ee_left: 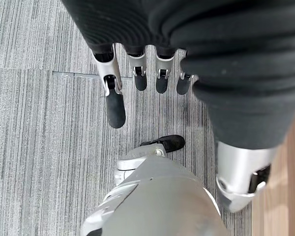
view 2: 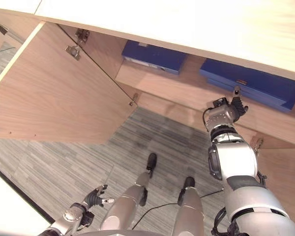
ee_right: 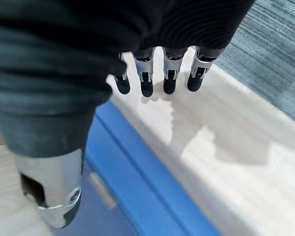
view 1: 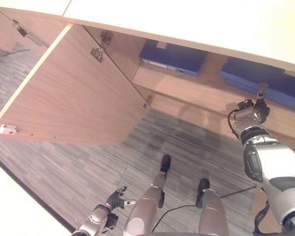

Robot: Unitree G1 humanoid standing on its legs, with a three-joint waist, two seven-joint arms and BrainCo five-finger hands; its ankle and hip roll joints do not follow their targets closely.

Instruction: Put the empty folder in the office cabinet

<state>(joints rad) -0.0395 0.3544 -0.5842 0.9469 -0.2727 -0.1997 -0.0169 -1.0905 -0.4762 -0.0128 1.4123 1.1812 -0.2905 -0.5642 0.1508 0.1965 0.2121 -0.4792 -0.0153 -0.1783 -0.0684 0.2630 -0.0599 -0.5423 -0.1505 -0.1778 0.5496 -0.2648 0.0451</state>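
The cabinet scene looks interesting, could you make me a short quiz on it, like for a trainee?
1. True or false: the cabinet door is shut.
2. Which robot hand is up at the cabinet shelf? A) left B) right
3. Fill in: both folders on the shelf are coloured ____.

Key:
1. False, it stands swung open.
2. B: the right robot hand is at the shelf by the nearer blue folder, holding nothing; the left robot hand hangs low over the carpet.
3. Blue; the other folder lies further left.

An office, by the look of it — grey striped carpet tiles (view 1: 88, 167), a wood-laminate cabinet (view 1: 187, 86) with its door (view 1: 73, 93) swung open, blue folders (view 1: 173, 56) lying flat on the shelf.
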